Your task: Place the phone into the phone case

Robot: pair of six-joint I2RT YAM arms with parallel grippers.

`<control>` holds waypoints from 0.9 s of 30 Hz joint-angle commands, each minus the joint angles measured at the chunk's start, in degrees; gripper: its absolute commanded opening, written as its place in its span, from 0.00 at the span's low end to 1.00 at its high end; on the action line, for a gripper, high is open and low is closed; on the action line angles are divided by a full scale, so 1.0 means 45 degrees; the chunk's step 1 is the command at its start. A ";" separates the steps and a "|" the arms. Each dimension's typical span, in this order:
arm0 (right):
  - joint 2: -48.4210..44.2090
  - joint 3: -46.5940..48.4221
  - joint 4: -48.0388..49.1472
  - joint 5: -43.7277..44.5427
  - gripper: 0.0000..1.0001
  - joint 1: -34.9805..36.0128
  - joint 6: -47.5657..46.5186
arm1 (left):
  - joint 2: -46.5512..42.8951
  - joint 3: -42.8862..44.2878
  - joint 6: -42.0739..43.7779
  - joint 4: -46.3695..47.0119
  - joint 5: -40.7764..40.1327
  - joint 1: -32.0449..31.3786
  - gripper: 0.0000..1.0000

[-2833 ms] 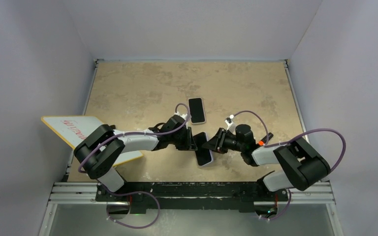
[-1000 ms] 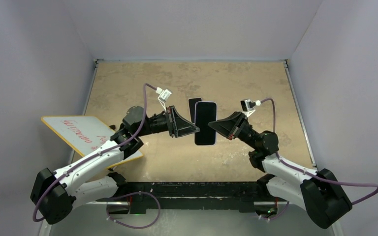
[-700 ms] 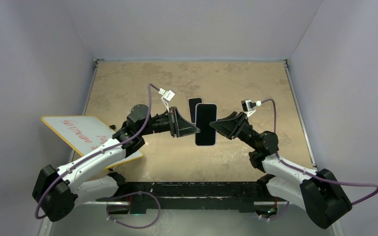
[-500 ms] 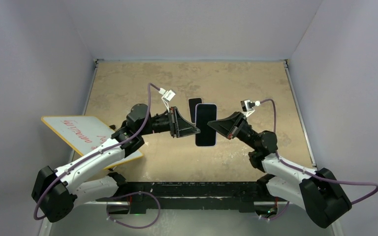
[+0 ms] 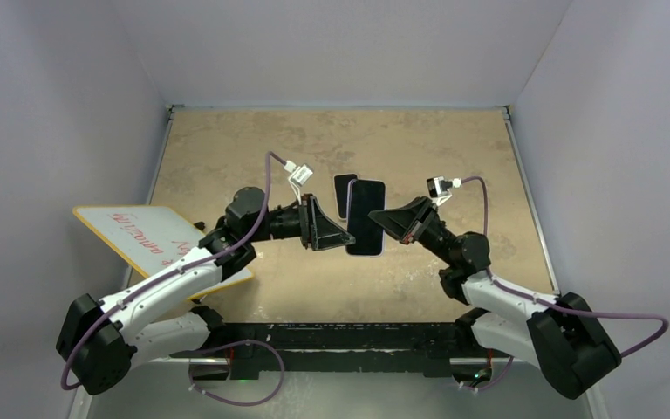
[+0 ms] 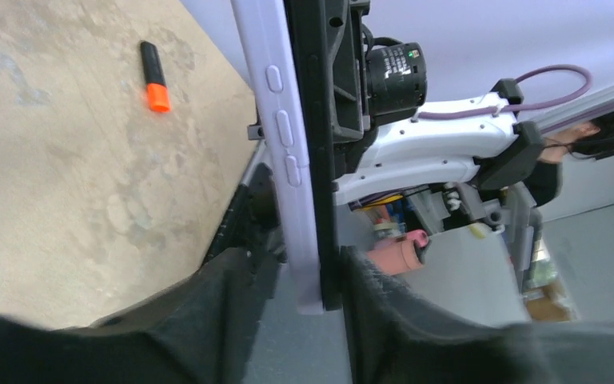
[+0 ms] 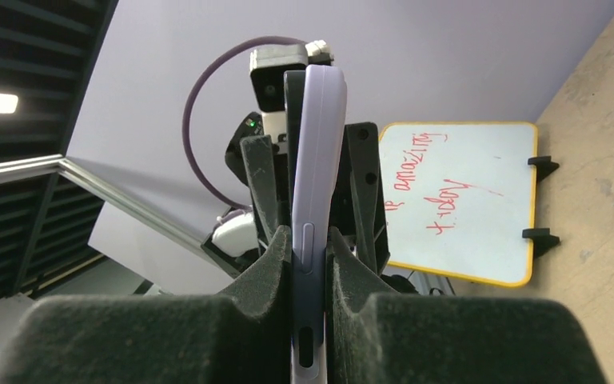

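Observation:
A lavender phone case (image 5: 365, 218) hangs upright above the table's middle, the black phone (image 6: 318, 144) lying flat against its open side. My right gripper (image 5: 382, 220) is shut on the case's right edge; its foam pads (image 7: 276, 264) squeeze the lavender rim (image 7: 313, 160). My left gripper (image 5: 349, 237) stands open at the left edge. In the left wrist view the case rim (image 6: 286, 152) and phone pass between its spread fingers (image 6: 208, 320), with a gap on the case side.
A second dark slab with a pale border (image 5: 344, 194) lies on the table behind the lifted case. A whiteboard with red writing (image 5: 140, 231) leans off the table's left edge. An orange marker (image 6: 153, 76) lies on the tabletop. Walls enclose three sides.
The case with the phone was raised off the table and held between both grippers. In the last second the left gripper's jaws opened and began closing again; the right grip stayed.

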 commanded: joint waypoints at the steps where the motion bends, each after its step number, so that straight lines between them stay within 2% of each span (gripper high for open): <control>1: -0.0041 0.0212 0.2646 0.0723 0.11 0.0012 0.0337 | 0.0217 -0.0544 -0.0212 0.1270 0.0376 0.0036 0.31; 2: 0.0003 0.0177 0.2645 0.0752 0.18 0.0022 0.0320 | 0.0272 -0.0563 -0.0207 0.1256 0.0377 0.0034 0.20; 4: 0.0096 0.0211 0.2538 0.0599 0.39 0.0022 0.0287 | 0.0383 -0.0432 0.0046 0.0473 0.0156 0.0026 0.02; 5: 0.0157 0.0292 0.2354 0.0393 0.49 0.0004 0.0228 | 0.0473 -0.0096 0.0399 -0.0442 -0.0068 0.0035 0.00; 6: 0.0216 0.0405 0.2079 0.0096 0.55 0.0011 0.0119 | 0.0592 0.0140 0.0787 -0.1091 -0.0160 0.0032 0.00; 8: 0.0288 0.0410 0.1777 -0.0133 0.56 0.0044 0.0039 | 0.0704 0.0231 0.1039 -0.1349 -0.0146 0.0028 0.00; 9: 0.0276 0.0290 0.1836 -0.0075 0.53 0.0041 0.0034 | 0.0660 0.0222 0.1033 -0.1434 -0.0218 0.0019 0.00; 14: -0.0077 0.0084 0.1138 0.0274 0.14 0.0040 -0.0404 | 0.0382 0.0539 0.1465 -0.2517 -0.0877 0.0025 0.02; 15: -0.0121 0.0081 0.1082 0.0267 0.09 0.0037 -0.0451 | 0.0336 0.0551 0.1485 -0.2515 -0.0835 0.0021 0.10; 16: -0.0134 0.0040 0.1102 0.0251 0.06 0.0049 -0.0381 | 0.0314 0.0543 0.1472 -0.2461 -0.0739 0.0018 0.28; 18: -0.0080 -0.0048 0.1483 0.0547 0.05 0.0032 -0.0048 | 0.0262 0.0430 0.1319 -0.2123 -0.0395 0.0027 0.44; 21: 0.0212 -0.0066 0.2521 0.0772 0.04 0.0032 0.0552 | 0.0146 -0.0101 0.0930 -0.0945 0.0051 0.0031 0.55; 24: 0.0635 0.0002 0.3500 0.0778 0.04 0.0038 0.1014 | 0.0139 -0.0674 0.0416 0.0262 0.0262 0.0021 0.57; 27: 0.0957 -0.0047 0.3803 0.0786 0.05 0.0037 0.1348 | 0.0367 -0.1063 -0.0261 0.1448 0.0536 0.0035 0.54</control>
